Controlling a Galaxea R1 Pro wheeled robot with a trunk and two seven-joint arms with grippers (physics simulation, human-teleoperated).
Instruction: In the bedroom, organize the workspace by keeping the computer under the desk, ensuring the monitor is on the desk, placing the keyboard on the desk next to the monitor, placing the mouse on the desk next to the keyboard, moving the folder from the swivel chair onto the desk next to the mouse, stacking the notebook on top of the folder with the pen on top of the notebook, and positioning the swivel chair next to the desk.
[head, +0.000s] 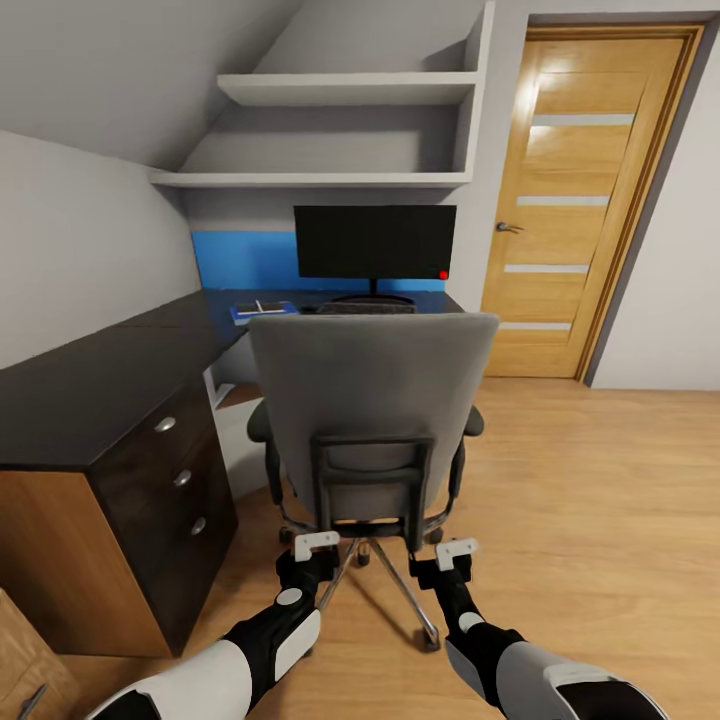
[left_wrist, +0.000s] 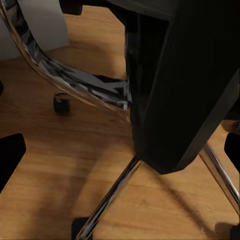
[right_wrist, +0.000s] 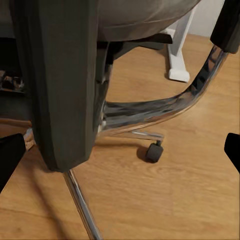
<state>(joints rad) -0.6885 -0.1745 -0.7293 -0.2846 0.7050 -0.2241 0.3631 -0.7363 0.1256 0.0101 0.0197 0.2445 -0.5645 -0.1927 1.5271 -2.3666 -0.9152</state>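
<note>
The grey swivel chair (head: 372, 400) stands with its back to me, facing the black L-shaped desk (head: 90, 385). On the desk stands the monitor (head: 375, 242), with the keyboard (head: 365, 308) just showing over the chair's top edge. To their left lies the blue folder (head: 243, 315) with the small notebook (head: 268, 306) on it. The mouse and pen are not discernible. A light-grey computer (head: 237, 450) shows partly under the desk. My left gripper (head: 318, 545) and right gripper (head: 455, 550) are both open, low behind the chair, on either side of its black back bracket (left_wrist: 175, 85), which also shows in the right wrist view (right_wrist: 60, 85).
The chrome base and casters (right_wrist: 154, 152) spread over the wooden floor under my arms. The desk's drawer unit (head: 175, 490) is close on the left, with a light wooden chest (head: 30, 675) at the near left corner. A wooden door (head: 585, 200) and bare floor lie to the right.
</note>
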